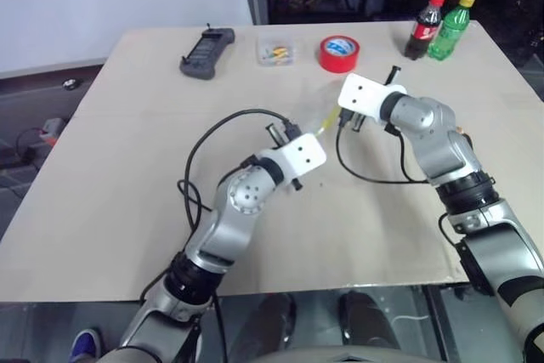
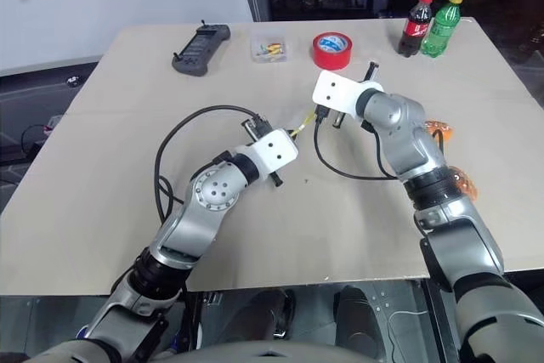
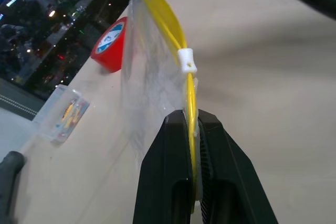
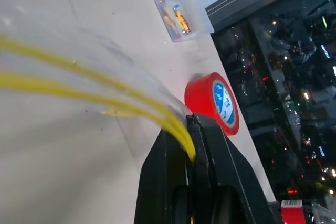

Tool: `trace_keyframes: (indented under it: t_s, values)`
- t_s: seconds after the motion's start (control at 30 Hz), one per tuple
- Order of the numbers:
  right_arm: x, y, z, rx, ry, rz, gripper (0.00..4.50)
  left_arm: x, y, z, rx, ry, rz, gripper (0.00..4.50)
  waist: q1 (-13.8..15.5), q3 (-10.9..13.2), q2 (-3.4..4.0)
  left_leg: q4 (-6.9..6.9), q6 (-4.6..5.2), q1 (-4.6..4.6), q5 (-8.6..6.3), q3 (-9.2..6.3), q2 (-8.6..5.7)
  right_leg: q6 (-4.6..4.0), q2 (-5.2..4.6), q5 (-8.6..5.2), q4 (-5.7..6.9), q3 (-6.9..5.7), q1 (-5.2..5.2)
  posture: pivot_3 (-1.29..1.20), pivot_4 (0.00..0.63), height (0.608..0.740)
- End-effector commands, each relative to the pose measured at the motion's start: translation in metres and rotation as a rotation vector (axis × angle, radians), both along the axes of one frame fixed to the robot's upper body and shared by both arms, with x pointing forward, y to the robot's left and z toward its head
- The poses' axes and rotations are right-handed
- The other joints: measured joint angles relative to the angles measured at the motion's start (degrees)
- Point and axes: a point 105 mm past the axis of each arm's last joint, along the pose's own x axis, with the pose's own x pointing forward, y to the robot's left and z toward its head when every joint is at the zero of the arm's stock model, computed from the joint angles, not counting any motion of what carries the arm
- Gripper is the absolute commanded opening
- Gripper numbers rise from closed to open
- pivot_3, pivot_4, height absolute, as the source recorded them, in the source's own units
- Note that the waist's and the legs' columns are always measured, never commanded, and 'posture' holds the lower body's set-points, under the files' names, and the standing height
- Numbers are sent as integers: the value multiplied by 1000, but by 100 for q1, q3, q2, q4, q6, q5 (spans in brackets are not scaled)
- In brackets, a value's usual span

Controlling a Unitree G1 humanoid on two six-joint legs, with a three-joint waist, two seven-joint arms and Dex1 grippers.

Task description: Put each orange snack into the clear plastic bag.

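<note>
Pinching the yellow seal strip (image 3: 189, 98) of the clear plastic bag (image 3: 152, 82), the left gripper (image 3: 193, 129) has both black fingers squeezed tight on it, just below the little white slider (image 3: 187, 60). The right gripper (image 4: 190, 129) is clamped the same way on the strip's other end, fingers together with the yellow running out between them. So the bag hangs stretched between the two grippers above the table (image 1: 127, 193), about dead centre of it, with the right one at roughly 1 o'clock from the left.

Moving outward: in the right eye view, two orange snacks (image 2: 438, 130) (image 2: 464, 184) peek out from behind the right arm, around 3 o'clock from the bag, one near the elbow and one further down by the forearm.

Along the far edge, the red tape roll (image 1: 339, 53) is at about 12 o'clock from the bag, the small clear box of coloured bits (image 1: 276, 50) just to its 9 o'clock, then a black controller-looking thing (image 1: 206, 52) further that way. A cola bottle (image 1: 423, 27) and a green bottle (image 1: 448, 26) stand side by side at about 1 o'clock.
</note>
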Motion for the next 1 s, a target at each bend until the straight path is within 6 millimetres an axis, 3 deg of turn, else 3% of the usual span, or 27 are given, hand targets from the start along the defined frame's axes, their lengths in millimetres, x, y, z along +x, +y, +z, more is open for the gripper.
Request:
trace_keyframes:
  t_s: [0.03, 0.2, 0.37, 0.47, 0.53, 0.57, 0.77, 1.0]
  values:
    - [-9, -8, 6, -1, 0, 10, 293, 5, 12, 18, 22, -85, 9, 15, 3, 0, 0, 0, 0, -1, 0, 0, 0, 0, 0, 0, 0, -1, 0, 0, 150, 740]
    - [-20, -30, 0, 90, -28, -72, 2174, 14, 27, 18, 41, -93, 26, 0, 7, 0, 0, 0, 0, 0, 0, -1, 0, 0, -1, 0, -1, 0, 0, 0, 150, 740]
    - [-48, -54, -8, 230, 59, -130, 2174, 15, 34, 15, 64, -104, 25, 0, 19, 0, 0, 1, 0, -4, 0, -2, 0, 0, -1, 0, -1, -2, 0, 0, 150, 740]
    - [-67, -56, -11, 415, 169, -139, 1253, 15, 36, 14, 75, -105, 14, 0, 4, 0, 0, 3, 1, -4, -1, -3, 0, 1, -2, 0, -1, -1, 0, 0, 150, 740]
    - [-77, -42, -12, 542, 254, -98, 296, 14, 37, 13, 82, -106, 8, 0, -18, 0, 0, 4, 1, -2, -1, -2, 1, 1, -1, 0, 3, 1, 0, 0, 150, 740]
    - [-81, -33, -13, 588, 295, -71, 74, 14, 38, 13, 85, -106, 5, 0, -21, 0, 1, 4, 0, 0, 0, -2, 3, 1, 1, 0, 7, 2, 0, 0, 150, 740]
    - [-87, 16, -9, 812, 462, 38, 74, 11, 38, 14, 90, -109, -9, 0, 2, -1, 2, 5, 0, 2, 0, -4, 5, 1, 2, 1, 12, -3, 1, 0, 150, 740]
    - [-78, 40, -9, 918, 513, 47, 74, 2, 35, 12, 97, -112, -27, 0, 2, -1, 2, 5, 0, 1, 0, -6, 1, 1, -1, 1, 8, -5, 0, 0, 150, 740]
